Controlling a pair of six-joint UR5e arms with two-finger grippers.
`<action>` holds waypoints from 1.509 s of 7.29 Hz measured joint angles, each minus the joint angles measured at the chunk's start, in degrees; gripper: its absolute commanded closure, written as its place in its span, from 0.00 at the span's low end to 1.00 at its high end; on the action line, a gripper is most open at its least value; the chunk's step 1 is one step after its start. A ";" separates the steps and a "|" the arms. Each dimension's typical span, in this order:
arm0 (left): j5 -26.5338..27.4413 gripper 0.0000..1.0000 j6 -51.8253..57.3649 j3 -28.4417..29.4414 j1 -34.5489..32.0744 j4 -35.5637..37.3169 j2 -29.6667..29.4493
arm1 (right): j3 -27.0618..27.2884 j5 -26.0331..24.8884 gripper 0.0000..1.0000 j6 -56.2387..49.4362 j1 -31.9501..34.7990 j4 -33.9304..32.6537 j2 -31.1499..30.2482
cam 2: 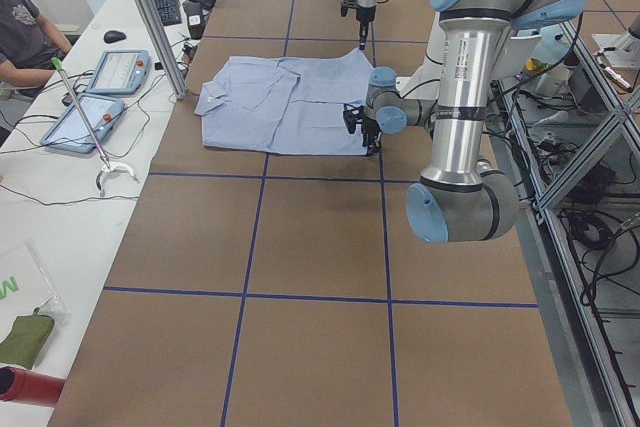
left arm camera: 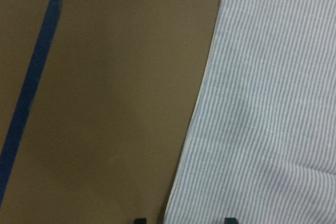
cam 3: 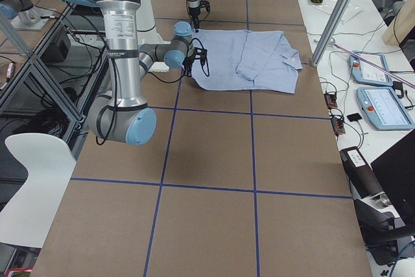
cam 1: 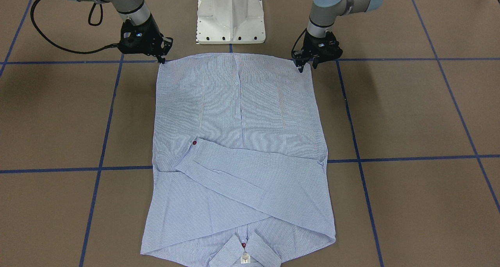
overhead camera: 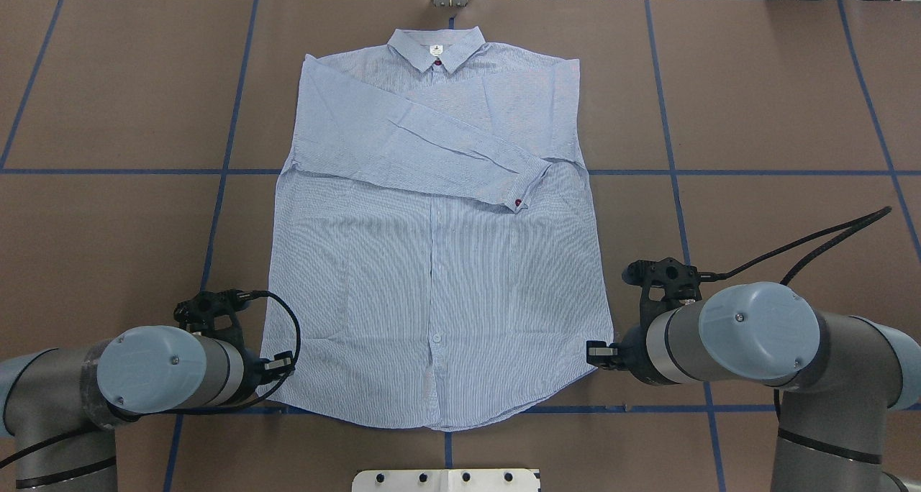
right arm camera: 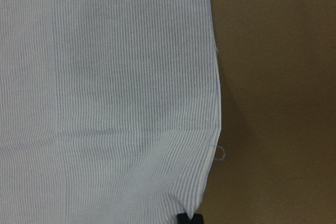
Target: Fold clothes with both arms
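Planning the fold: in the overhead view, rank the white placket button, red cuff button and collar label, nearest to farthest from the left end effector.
From the left end effector, at the shirt hem corner:
1. White placket button, by the hem, centre.
2. Red cuff button, on the folded sleeve, mid-shirt.
3. Collar label, far end.

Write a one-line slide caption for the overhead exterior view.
Flat striped shirt, sleeves folded across its chest, with left fingers and right fingers at its hem corners on the brown table.
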 measured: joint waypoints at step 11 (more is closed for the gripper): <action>-0.12 0.66 -0.09 0.00 0.49 0.39 0.28 | 0.04 0.00 1.00 0.03 0.31 -0.02 0.10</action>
